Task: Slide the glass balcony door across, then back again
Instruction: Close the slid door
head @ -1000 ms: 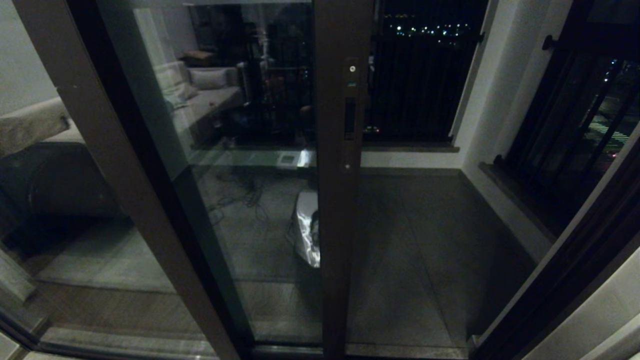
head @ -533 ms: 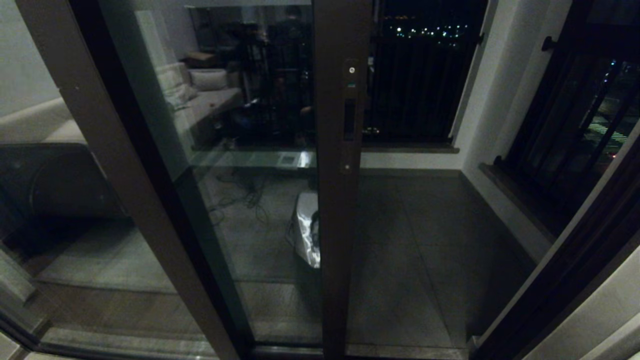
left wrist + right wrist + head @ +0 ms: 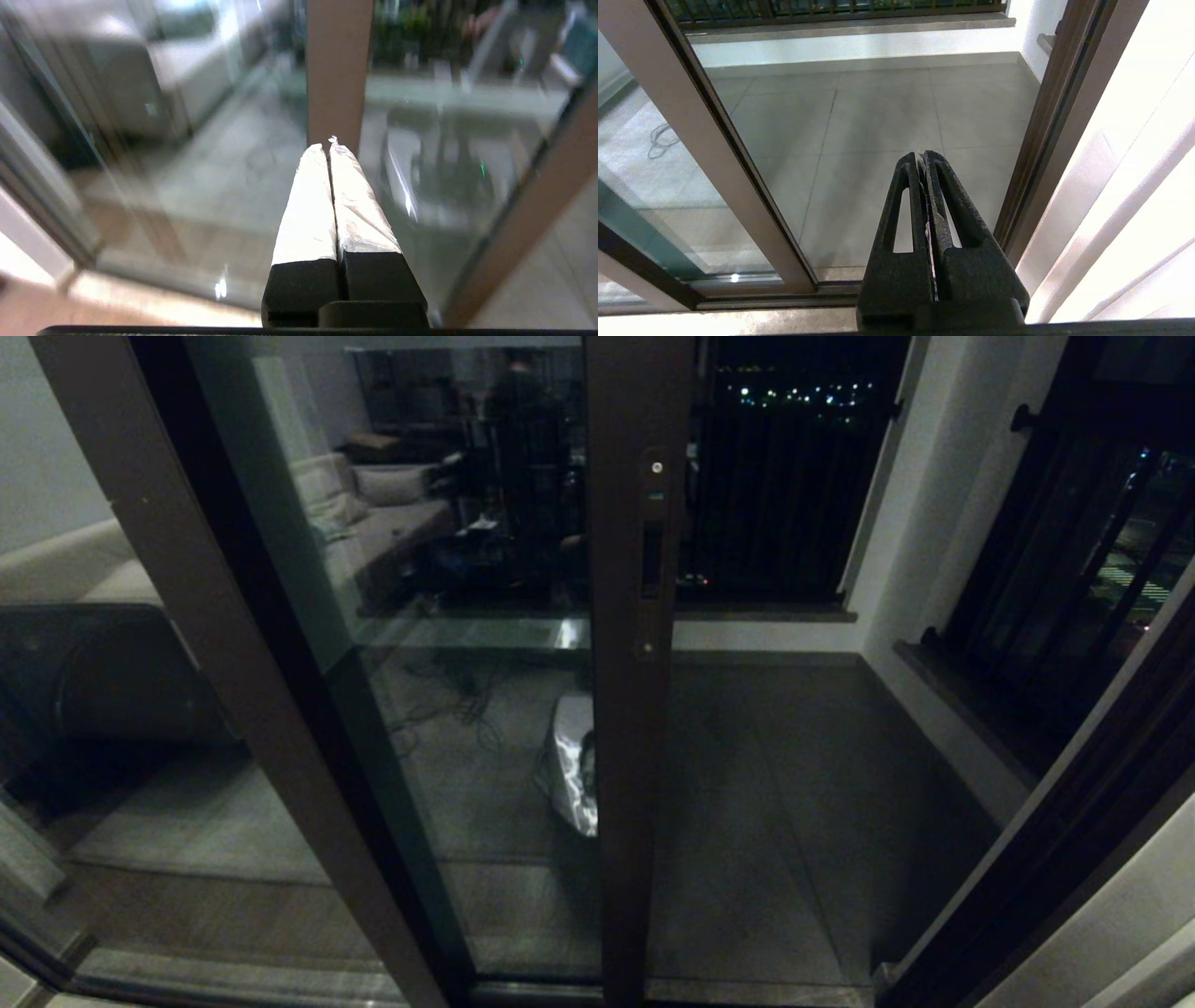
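Note:
The glass balcony door (image 3: 467,616) stands half across the opening. Its dark brown stile (image 3: 639,709) runs down the middle of the head view, with the narrow black handle slot (image 3: 652,558) between small screws. Neither gripper shows in the head view. My left gripper (image 3: 327,142) is shut and empty, its white-wrapped fingers (image 3: 306,210) pointing at glass and a brown post (image 3: 336,70). My right gripper (image 3: 923,156) is shut and empty, facing the open gap beside the door's stile (image 3: 691,140).
A wider plain brown post (image 3: 159,597) of the fixed pane slants at the left. Beyond the gap lie the tiled balcony floor (image 3: 775,784), black barred railings (image 3: 784,495) and a white wall corner (image 3: 906,523). The dark door jamb (image 3: 1041,135) bounds the gap on the right.
The door's stile stays almost where it was. Only the reflections in the glass shift a little, among them a dark figure and the sofa at the left.

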You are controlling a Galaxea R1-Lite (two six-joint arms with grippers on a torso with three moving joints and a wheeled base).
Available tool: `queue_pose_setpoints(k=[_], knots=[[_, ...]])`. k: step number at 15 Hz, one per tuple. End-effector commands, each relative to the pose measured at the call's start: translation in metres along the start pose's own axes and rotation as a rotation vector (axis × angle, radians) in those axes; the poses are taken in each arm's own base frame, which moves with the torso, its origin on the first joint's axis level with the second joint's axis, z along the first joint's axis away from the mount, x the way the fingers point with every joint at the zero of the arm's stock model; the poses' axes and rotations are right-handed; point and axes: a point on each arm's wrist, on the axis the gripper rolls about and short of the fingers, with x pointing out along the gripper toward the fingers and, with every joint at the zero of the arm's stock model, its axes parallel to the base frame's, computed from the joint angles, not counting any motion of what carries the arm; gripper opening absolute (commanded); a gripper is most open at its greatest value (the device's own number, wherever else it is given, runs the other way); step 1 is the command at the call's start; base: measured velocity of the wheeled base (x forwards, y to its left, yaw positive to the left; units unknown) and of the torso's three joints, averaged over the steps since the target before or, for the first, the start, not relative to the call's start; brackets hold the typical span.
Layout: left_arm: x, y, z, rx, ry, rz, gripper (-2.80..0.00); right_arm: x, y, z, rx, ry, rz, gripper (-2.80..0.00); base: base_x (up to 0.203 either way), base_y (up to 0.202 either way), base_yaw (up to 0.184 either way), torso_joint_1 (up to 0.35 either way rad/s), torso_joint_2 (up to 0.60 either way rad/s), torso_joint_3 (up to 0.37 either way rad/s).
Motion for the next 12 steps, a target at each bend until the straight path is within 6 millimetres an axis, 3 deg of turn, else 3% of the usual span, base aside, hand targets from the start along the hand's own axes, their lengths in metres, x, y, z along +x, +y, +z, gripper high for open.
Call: queue_pose_setpoints(k=[1, 3, 9, 10, 12], knots=[[0.001, 0.0, 0.003, 0.015, -0.09, 0.022, -2.8, 0.0, 0.0, 0.0, 0.001, 0.001, 0.0, -2.8, 0.0, 0.0, 0.0, 0.0, 0.0, 0.0], [-0.004, 0.002, 0.013, 0.036, -0.121, 0.054, -2.8, 0.0, 0.0, 0.0, 0.0, 0.0, 0.0, -2.8, 0.0, 0.0, 0.0, 0.0, 0.0, 0.0], [0.003, 0.0, 0.002, 0.023, -0.037, -0.132, -2.8, 0.0, 0.0, 0.0, 0.001, 0.0, 0.0, -2.8, 0.0, 0.0, 0.0, 0.0, 0.0, 0.0], [-0.004, 0.001, -0.005, 0.023, -0.055, -0.129, -2.8, 0.0, 0.0, 0.0, 0.001, 0.0, 0.0, -2.8, 0.0, 0.0, 0.0, 0.0, 0.0, 0.0], [-0.009, 0.0, -0.04, 0.049, -0.027, -0.105, -2.8, 0.0, 0.0, 0.0, 0.001, 0.001, 0.0, -2.8, 0.0, 0.0, 0.0, 0.0, 0.0, 0.0]])
